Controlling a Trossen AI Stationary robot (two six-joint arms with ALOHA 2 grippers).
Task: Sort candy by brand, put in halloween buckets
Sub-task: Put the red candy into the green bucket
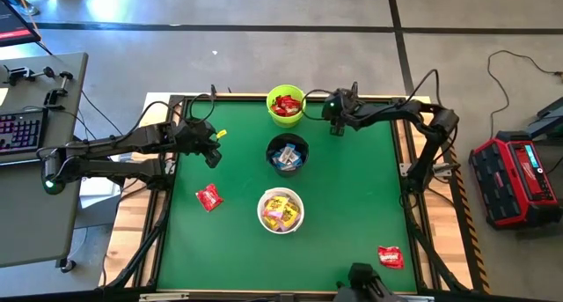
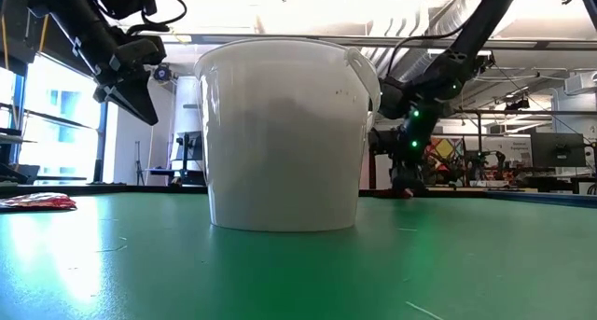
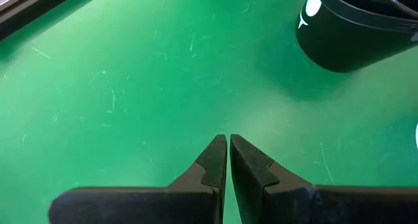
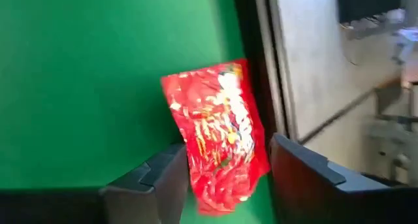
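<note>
Three buckets stand in a row down the table's middle. The lime green bucket (image 1: 269, 105) at the far edge holds red candy, the black bucket (image 1: 271, 152) holds blue-and-white candy, and the white bucket (image 1: 261, 211) holds yellow candy. Two red packets lie loose on the table, one (image 1: 208, 197) left of the white bucket and one (image 1: 390, 256) near the right front corner. My right gripper (image 1: 337, 126) is low at the far edge, right of the green bucket, with a red candy packet (image 4: 219, 129) between its fingers. My left gripper (image 1: 214, 157) hangs shut above the table, left of the black bucket (image 3: 346, 34). My right gripper has the red packet's lower part (image 4: 225, 185) between its two fingers (image 4: 163, 175), which stand wide apart at its two side edges. The packet's flat face is toward the wrist camera, and its other end reaches past the fingertips. Whether it is clear of the table I cannot tell.
The white bucket (image 2: 280, 133) fills the middle of the low view and hides the other two. The black table frame (image 4: 251, 61) runs just beyond my right gripper. Bare green surface lies left of the buckets and on the right half. A keyboard desk (image 1: 26, 126) stands off the table's left.
</note>
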